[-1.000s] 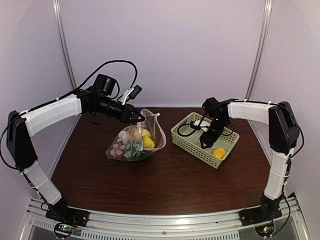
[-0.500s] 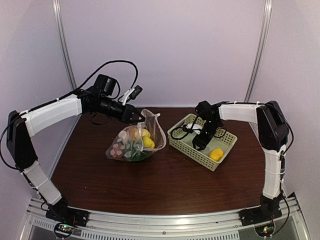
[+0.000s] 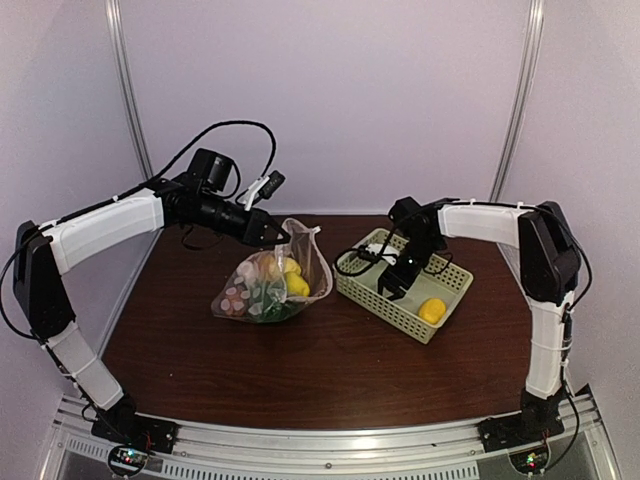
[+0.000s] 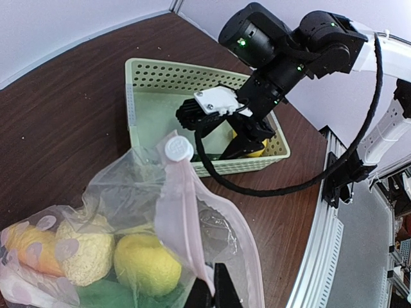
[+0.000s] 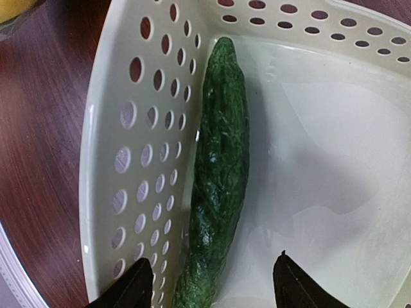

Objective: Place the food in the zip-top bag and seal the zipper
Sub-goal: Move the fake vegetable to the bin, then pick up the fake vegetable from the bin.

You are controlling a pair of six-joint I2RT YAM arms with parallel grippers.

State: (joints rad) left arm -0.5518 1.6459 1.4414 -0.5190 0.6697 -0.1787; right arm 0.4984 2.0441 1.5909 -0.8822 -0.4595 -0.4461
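Tabletop (image 3: 330, 370) dark brown under zip-top bag (image 3: 268, 285) and basket (image 3: 375, 300); pale lilac walls (image 3: 350, 100)

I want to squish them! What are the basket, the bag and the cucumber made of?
Basket: hard, smooth plastic, judging by stiff walls with round holes. Bag: thin clear plastic film, crinkled and glossy. Cucumber: probably toy plastic or rubber, matte with wrinkly skin; can't tell which.

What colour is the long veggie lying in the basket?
The long veggie is dark green, clearest in the right wrist view.
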